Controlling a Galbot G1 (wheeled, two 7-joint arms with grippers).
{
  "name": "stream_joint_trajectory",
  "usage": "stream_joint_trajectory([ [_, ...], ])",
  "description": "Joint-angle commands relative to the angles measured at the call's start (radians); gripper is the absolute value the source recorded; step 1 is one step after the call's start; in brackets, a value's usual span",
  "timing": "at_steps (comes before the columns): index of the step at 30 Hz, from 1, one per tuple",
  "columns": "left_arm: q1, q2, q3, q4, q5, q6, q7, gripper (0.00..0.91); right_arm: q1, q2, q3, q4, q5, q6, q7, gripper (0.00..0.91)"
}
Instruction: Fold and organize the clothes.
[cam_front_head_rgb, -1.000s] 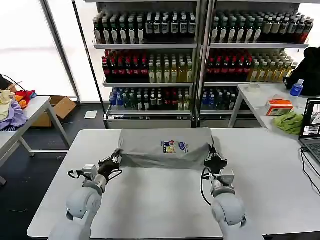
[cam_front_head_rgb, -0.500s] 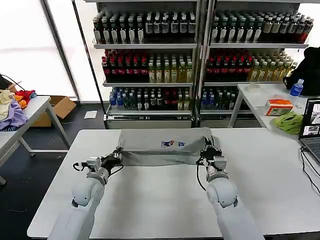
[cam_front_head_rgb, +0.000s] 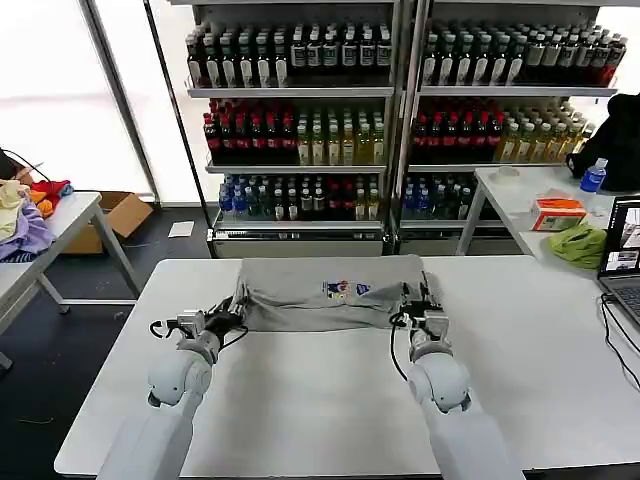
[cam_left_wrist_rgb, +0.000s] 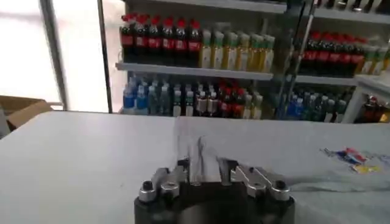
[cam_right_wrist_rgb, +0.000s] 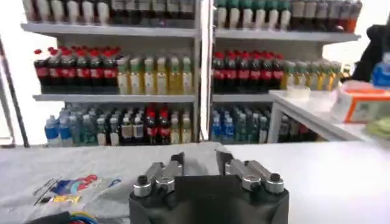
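I see the grey shirt (cam_front_head_rgb: 325, 293) folded at the desk's (cam_front_head_rgb: 300, 400) far middle; left end effector (cam_front_head_rgb: 228, 316) and right end effector (cam_front_head_rgb: 418, 310) pinch its near corners; soft, light, floppy

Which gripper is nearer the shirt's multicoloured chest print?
Right. The right gripper sits at the shirt's edge near the chest print; the left gripper is farther, at the opposite edge.

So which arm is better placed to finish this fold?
Neither alone: the left hand and right hand each sit at a near corner of the grey shirt, so probably both together.
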Motion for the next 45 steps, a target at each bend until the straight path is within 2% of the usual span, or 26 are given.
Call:
stream_joint_trajectory([
  [1, 0.064, 0.022, -0.008, -0.117, -0.007, 0.034, -0.024, 0.907, -0.061, -0.016, 0.013, 0.108, 0.063, -0.026, 0.069, 0.907],
  [7, 0.147, 0.048, -0.034, -0.206, -0.005, 0.039, -0.013, 0.907, -0.186, -0.063, 0.034, 0.204, 0.033, -0.036, 0.04, 0.907],
  [17, 0.184, 0.036, -0.045, -0.16, 0.021, 0.022, -0.006, 0.907, -0.234, -0.074, 0.056, 0.224, 0.014, -0.086, 0.073, 0.907],
  [31, 0.129, 0.033, -0.028, -0.088, 0.064, 0.01, 0.005, 0.907, -0.186, -0.101, 0.058, 0.115, 0.039, -0.122, 0.069, 0.907],
  [45, 0.125, 0.03, -0.016, -0.06, 0.077, 0.012, 0.01, 0.897, -0.142, -0.074, 0.038, 0.011, 0.068, -0.118, 0.049, 0.907],
])
